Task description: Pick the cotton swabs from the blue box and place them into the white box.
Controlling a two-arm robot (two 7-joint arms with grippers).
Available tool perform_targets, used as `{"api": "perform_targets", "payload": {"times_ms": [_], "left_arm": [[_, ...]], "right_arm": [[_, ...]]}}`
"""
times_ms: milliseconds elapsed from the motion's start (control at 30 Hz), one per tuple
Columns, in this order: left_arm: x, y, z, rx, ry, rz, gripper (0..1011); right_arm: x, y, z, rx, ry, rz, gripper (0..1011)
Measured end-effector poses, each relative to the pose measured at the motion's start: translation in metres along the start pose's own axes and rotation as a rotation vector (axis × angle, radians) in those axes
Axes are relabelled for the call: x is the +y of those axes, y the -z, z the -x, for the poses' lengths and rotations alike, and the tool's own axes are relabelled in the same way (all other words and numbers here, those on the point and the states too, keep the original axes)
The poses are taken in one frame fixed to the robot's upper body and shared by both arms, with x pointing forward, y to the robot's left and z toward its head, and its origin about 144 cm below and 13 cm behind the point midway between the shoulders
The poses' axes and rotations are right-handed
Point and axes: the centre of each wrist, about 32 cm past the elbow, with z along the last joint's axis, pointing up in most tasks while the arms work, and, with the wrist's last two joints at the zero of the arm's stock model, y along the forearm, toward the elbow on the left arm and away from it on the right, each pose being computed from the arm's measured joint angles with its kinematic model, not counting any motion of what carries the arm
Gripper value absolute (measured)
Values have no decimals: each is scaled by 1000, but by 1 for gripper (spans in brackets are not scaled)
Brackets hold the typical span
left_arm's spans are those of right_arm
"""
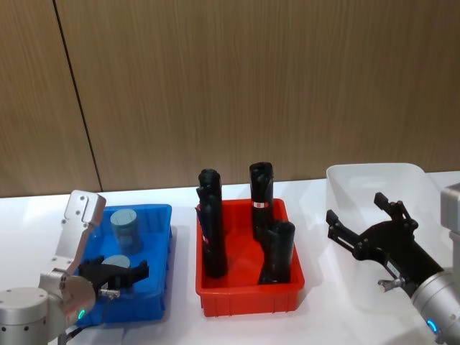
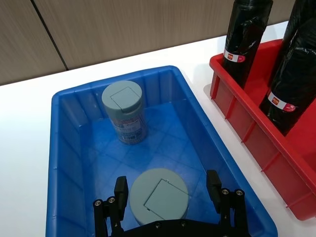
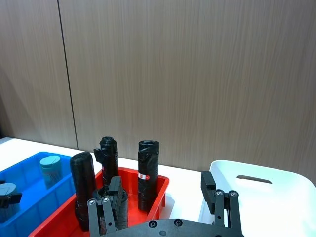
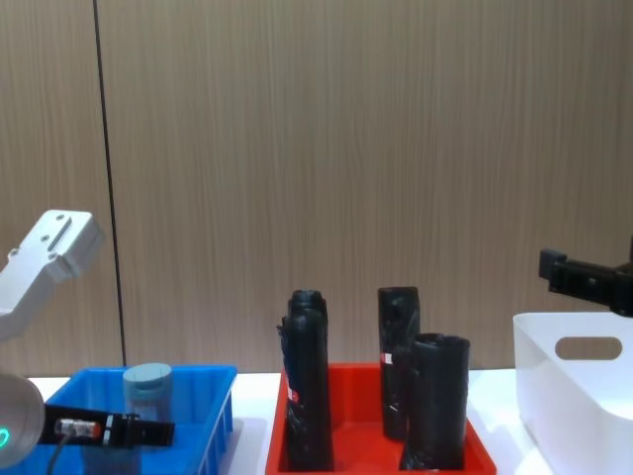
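Left gripper (image 2: 167,180) is seen spread around a grey-lidded clear cotton swab jar (image 2: 159,200) in the blue box (image 2: 64,148); the gap is resolved from the left wrist, not the head. Right gripper (image 1: 361,214) is held spread over the white box (image 1: 366,170).

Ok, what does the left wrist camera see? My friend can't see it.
The left tool, open, straddles a cotton swab jar in the blue box. A second jar stands beyond it, and a red bin holding black rolls sits beside the box.
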Motion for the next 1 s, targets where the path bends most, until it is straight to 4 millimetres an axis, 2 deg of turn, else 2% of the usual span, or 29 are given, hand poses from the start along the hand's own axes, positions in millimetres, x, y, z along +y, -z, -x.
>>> {"api": "perform_targets", "payload": {"times_ms": [433,567,633,733,867,1000], "left_arm": [[-6,3,-1,-8,-4,-20,1004],[-7,4,-1,-10,-6,-27,952],[-8,4,-1,-9,-6,-31,880],[-8,5,-1,-9,-7,-33,831],[-8,6,0,-7,-10,-35,697],[-7,7,0,-10,-14,-32,659]], "right_arm": [[0,0,0,0,0,0,1002],[0,0,0,0,0,0,1002],[0,0,0,0,0,0,1001],[0,0,0,0,0,0,1001],[0,0,0,0,0,0,1001],[0,0,0,0,0,0,1001]]}}
